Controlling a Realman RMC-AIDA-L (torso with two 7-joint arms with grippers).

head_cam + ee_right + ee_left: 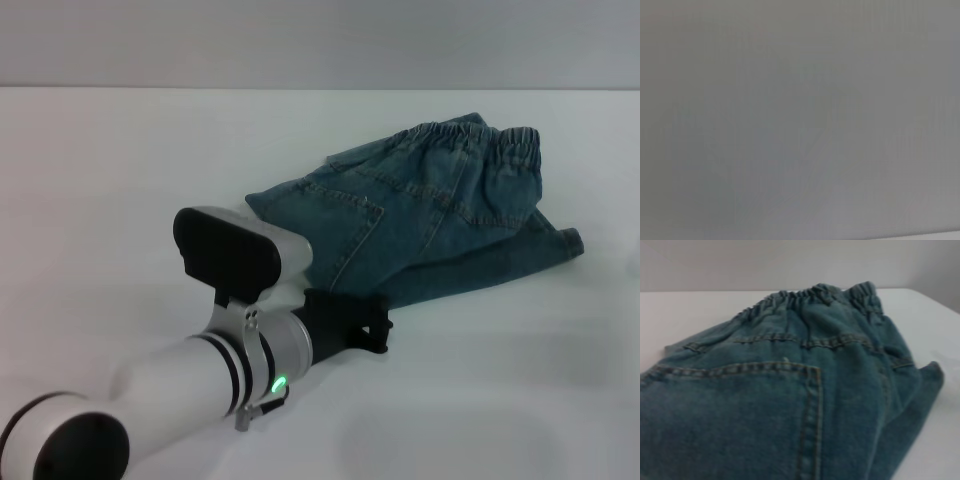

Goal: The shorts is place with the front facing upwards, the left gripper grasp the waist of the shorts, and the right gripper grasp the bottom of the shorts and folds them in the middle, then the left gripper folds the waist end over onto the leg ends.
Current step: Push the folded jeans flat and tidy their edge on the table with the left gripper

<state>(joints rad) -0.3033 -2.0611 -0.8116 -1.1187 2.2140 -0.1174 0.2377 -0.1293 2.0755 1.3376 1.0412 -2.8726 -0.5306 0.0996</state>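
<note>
Head view, shorts: blue denim, lying on the white table, right of centre and toward the far side.
Head view, fold: the cloth is doubled over, with the gathered waistband at the far right end and a back pocket facing up near the middle.
Head view, left gripper: low over the table at the near edge of the shorts, its black tip just beside the denim hem.
Head view, left gripper's state: the fingers show at the end of the wrist body, but I cannot tell whether they are spread or pressed together.
Left wrist view, shorts: fill most of the picture; pocket stitching close up, elastic waistband at the far end, white table behind.
Right wrist view: only a plain grey surface shows.
Right gripper: seen in no view.
</note>
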